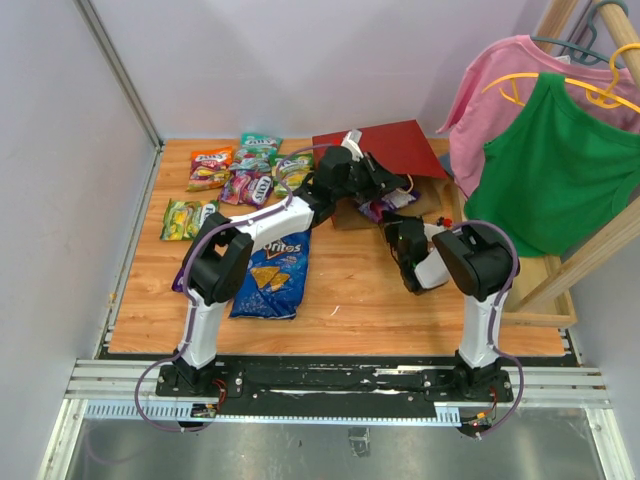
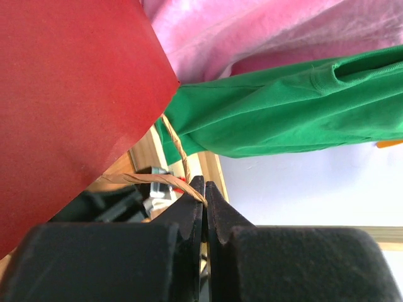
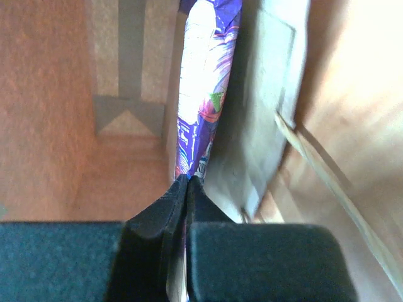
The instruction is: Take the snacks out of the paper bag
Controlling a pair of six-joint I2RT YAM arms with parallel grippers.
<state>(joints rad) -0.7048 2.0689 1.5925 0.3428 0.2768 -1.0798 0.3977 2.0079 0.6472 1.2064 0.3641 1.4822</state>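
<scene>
1. Snacks, glossy packets and blue Doritos bag: out, worktop left side.
2. Dark red paper bag, far edge: my left gripper pinching its twisted handle.
3. Purple packet, bag mouth: my right gripper pinching it; not yet out.

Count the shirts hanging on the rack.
2: a pink shirt behind, a green shirt overlapping it in front, both right of the table. Others may hang off-frame.

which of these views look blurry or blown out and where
right wrist view: soft all over, with glare washing the purple packet to white; left wrist view: red bag and green shirt fairly crisp, the near fingers dark and soft; top view: evenly lit and sharp
</scene>
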